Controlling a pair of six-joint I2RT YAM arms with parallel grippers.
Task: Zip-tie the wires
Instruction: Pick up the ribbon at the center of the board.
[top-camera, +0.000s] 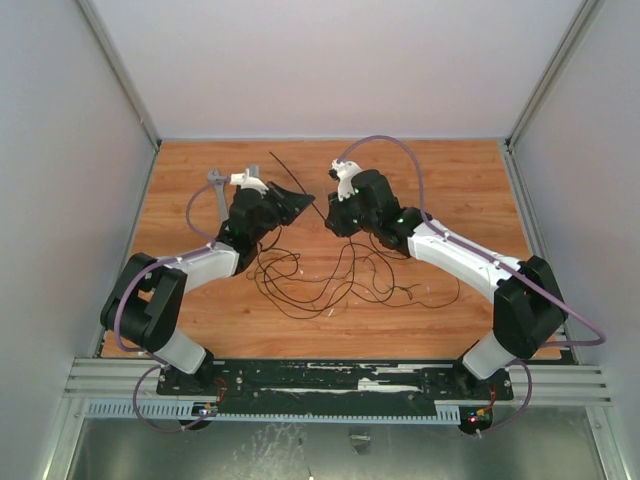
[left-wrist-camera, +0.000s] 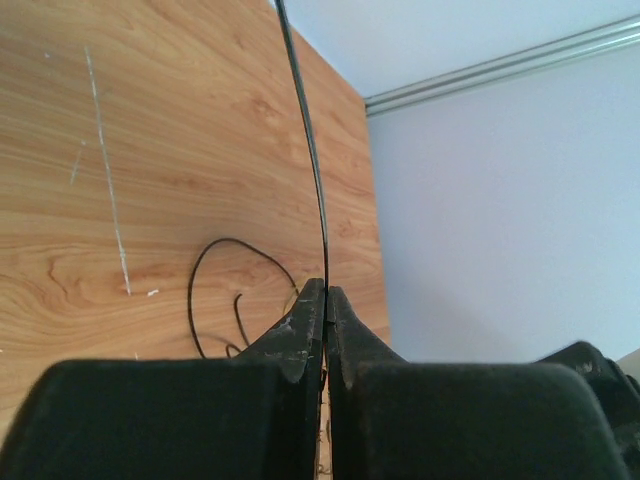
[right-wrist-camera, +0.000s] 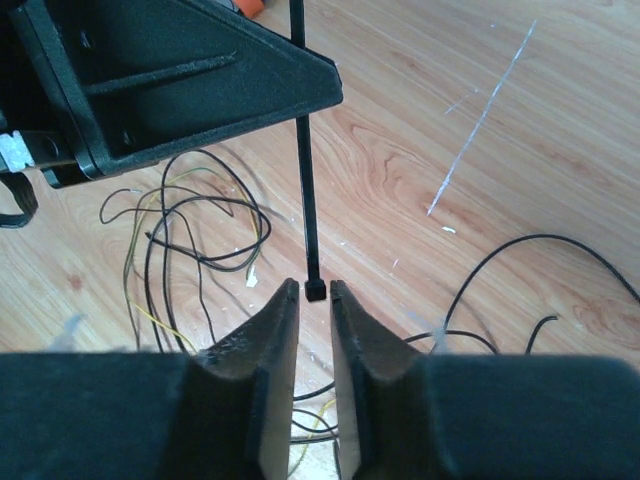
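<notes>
Fingers (left-wrist-camera: 295, 345) of the left gripper (left-wrist-camera: 327, 292) are pressed together on the zip tie (left-wrist-camera: 312, 160). No gap shows between the tips, and the thin black strip rises out of them in a slight bow. In the right wrist view this gripper's dark triangular finger crosses the strip partway along its length.

On the right gripper (right-wrist-camera: 315, 287) the fingers (right-wrist-camera: 270, 335) stand a narrow slot apart. The small square head of the zip tie sits right at the mouth of that slot, level with the tips, with a sliver of wood visible on either side — so they are not clamped on it.

Seen from above, the two grippers face each other over the middle of the wooden worktop (top-camera: 450, 180), in its far half. The strip slants between them, its free end pointing towards the far edge, left of centre.

Below the grippers, the wires (top-camera: 330, 275) lie loose on the wood — black and yellowish loops spread across the centre towards the near edge, between the two arms. A grey tool (top-camera: 217, 185) lies towards the far-left corner, just beside the left arm.
</notes>
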